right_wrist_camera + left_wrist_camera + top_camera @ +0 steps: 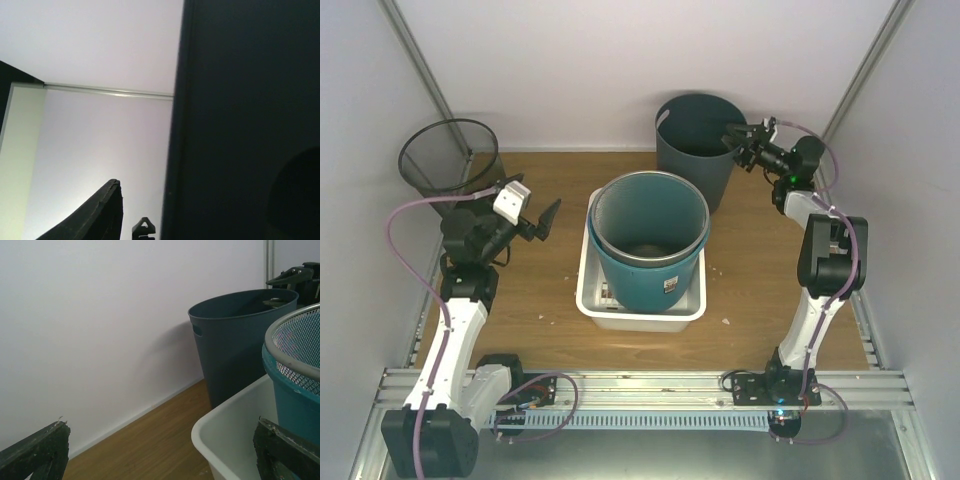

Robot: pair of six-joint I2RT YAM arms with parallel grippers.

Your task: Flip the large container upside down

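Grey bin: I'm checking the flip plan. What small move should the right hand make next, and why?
Probably close the right hand on the rim of the grey bin: the hand looks open right at that rim, and the bin stands upright, not yet gripped.

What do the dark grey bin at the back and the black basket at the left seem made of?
Dark grey bin: probably moulded plastic, matte; its wall is smooth, with a cut-out handle slot. Black basket: likely metal wire mesh; you see through its wall, under a solid rim.

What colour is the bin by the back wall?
Dark slate grey bin; clearest in the left wrist view.
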